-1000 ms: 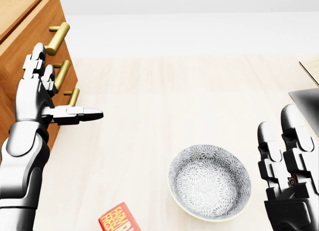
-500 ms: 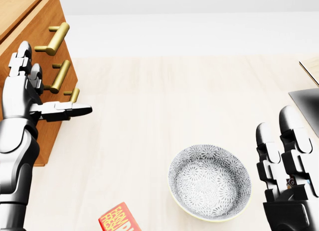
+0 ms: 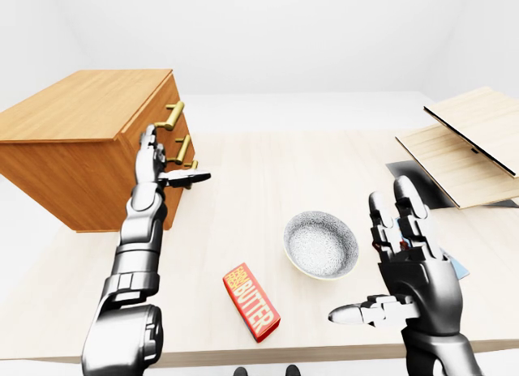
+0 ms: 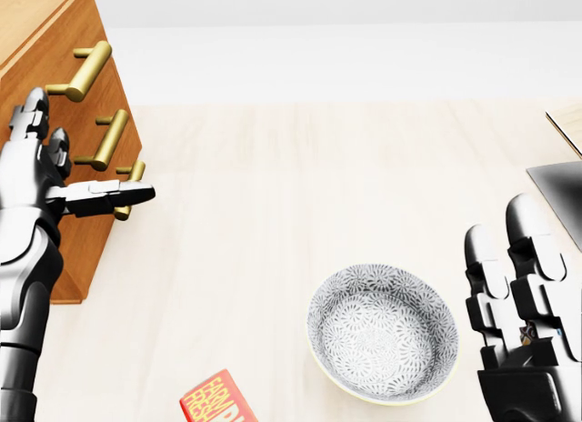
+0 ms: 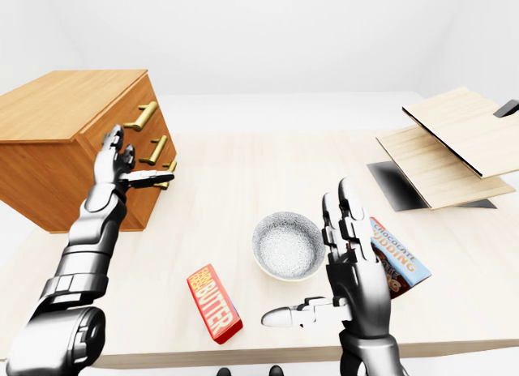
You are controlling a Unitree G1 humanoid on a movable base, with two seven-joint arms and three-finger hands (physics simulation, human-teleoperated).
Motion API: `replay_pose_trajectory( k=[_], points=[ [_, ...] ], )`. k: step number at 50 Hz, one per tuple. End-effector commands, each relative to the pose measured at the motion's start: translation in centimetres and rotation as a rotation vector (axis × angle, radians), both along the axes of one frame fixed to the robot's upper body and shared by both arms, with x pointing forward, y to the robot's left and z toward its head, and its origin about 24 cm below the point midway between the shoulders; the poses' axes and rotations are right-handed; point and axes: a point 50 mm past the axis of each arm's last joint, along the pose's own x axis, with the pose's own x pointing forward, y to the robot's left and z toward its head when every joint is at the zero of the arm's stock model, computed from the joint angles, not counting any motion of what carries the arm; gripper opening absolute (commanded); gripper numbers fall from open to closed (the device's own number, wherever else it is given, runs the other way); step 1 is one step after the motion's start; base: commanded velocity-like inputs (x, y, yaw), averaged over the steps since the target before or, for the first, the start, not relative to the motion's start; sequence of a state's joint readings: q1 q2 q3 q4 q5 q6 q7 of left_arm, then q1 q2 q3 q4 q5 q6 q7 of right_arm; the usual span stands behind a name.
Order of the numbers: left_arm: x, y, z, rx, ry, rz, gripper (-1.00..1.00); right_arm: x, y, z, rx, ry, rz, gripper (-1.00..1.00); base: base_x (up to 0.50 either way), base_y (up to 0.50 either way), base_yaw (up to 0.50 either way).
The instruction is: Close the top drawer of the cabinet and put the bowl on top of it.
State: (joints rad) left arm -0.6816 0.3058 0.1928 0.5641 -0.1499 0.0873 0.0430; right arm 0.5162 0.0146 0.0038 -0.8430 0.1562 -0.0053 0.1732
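A wooden cabinet (image 3: 81, 141) with three brass handles stands at the left of the table. Its top drawer handle (image 4: 82, 72) sits close to the cabinet front, and the top drawer looks nearly flush with the two below. My left hand (image 3: 166, 159) is open, its fingers held flat against the drawer fronts and its thumb pointing right under the lowest handle. The patterned grey bowl (image 4: 382, 333) rests upright on the table, right of centre. My right hand (image 3: 369, 254) hovers open just right of the bowl with its fingers spread upward, apart from the rim.
A red butter box (image 3: 251, 301) lies near the table's bottom edge, left of the bowl. A chocolate pudding box (image 5: 397, 254) lies behind my right hand. Wooden boards (image 3: 462, 149) on a dark slab (image 5: 397, 185) occupy the right side.
My left hand has moved left against the cabinet. The top drawer handle has shifted left with it, so the drawer has slid inward. The right hand barely moved.
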Motion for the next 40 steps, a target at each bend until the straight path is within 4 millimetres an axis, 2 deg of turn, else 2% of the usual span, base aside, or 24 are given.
replay_pose_trajectory(
  k=[1, 15, 33, 37, 40],
  points=[
    [0.1, 1.4, -0.5, -0.018, 0.039, 0.049, 1.00, 0.1, 0.1, -0.1, -0.001, 0.001, 0.002, 1.00, 0.00, 0.00, 0.00],
    [0.0, 1.8, -0.2, -0.038, 0.026, 0.058, 1.00, 0.1, 0.1, -0.2, -0.002, 0.004, 0.004, 1.00, 0.00, 0.00, 0.00],
    [-1.1, 3.7, 1.8, -0.093, -0.082, 0.076, 1.00, 0.0, 0.2, -0.1, -0.003, 0.006, 0.008, 1.00, 0.00, 0.00, 0.00],
    [-1.1, 3.7, 1.4, -0.098, -0.070, 0.072, 1.00, 0.0, 0.1, -0.1, -0.002, 0.005, 0.007, 1.00, 0.00, 0.00, 0.00],
    [-2.0, 3.2, 1.6, -0.093, -0.111, 0.043, 1.00, 0.1, 0.1, -0.1, -0.002, 0.006, 0.006, 1.00, 0.00, 0.00, 0.00]
  ],
)
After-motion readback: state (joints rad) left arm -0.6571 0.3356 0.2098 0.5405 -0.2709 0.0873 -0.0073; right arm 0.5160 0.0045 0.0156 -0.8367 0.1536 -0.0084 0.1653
